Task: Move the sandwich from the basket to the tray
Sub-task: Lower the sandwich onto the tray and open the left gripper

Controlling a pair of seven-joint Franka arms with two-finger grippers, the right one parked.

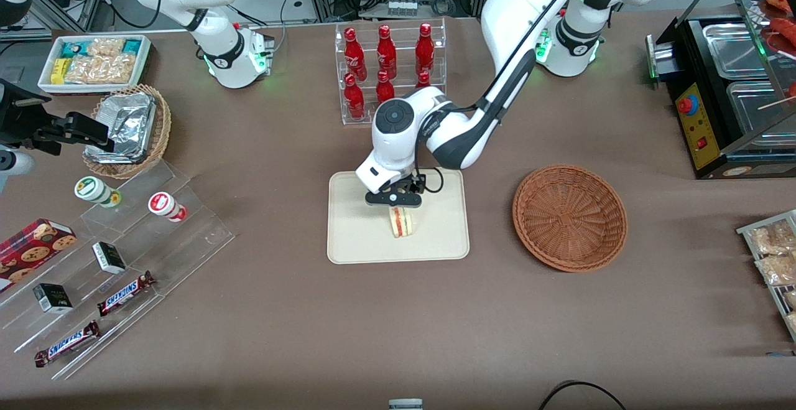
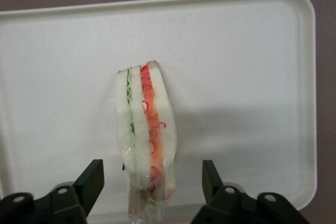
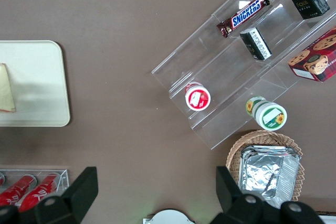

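Observation:
The sandwich stands on edge on the cream tray, near its middle. Its red-orange and green layers face the front camera. My left gripper hangs straight above it, open, with one finger on each side of the wedge. In the left wrist view the sandwich sits between the two black fingers, with a clear gap on both sides, and the tray lies under it. The reddish-brown basket is empty, beside the tray toward the working arm's end. The right wrist view shows the tray's corner and the sandwich's edge.
A clear rack of red bottles stands farther from the front camera than the tray. A tan basket of foil packets, a stepped acrylic stand of snacks and a white snack bin lie toward the parked arm's end. A black appliance stands toward the working arm's end.

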